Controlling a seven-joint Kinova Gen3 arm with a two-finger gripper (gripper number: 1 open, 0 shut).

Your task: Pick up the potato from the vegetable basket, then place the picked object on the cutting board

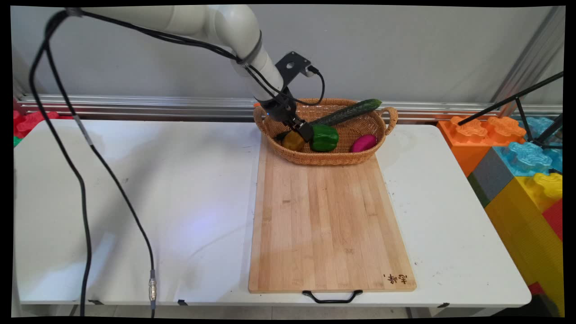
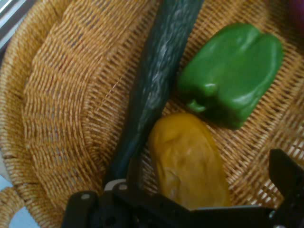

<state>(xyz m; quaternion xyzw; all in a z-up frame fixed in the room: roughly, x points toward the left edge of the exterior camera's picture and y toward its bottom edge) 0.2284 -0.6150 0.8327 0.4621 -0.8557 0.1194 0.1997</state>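
One gripper (image 1: pixel 298 131) open around yellow vegetable (image 2: pixel 190 159)

One basket (image 1: pixel 315 158) — four vegetables, apparently.

A yellow potato-shaped vegetable (image 2: pixel 190 164) lies flat in the wicker basket (image 1: pixel 328 157), between the gripper (image 1: pixel 298 131) fingers, cucumber (image 2: pixel 154 80) at its 10 o'clock, green pepper (image 2: pixel 232 71) at 1 o'clock.

From the hand, the yellow vegetable (image 2: pixel 190 161) loses its near end behind the gripper's black linkage. The cucumber (image 2: pixel 152 85) runs off the top edge. Across the table, the arm covers the basket's (image 1: pixel 360 158) far left rim.
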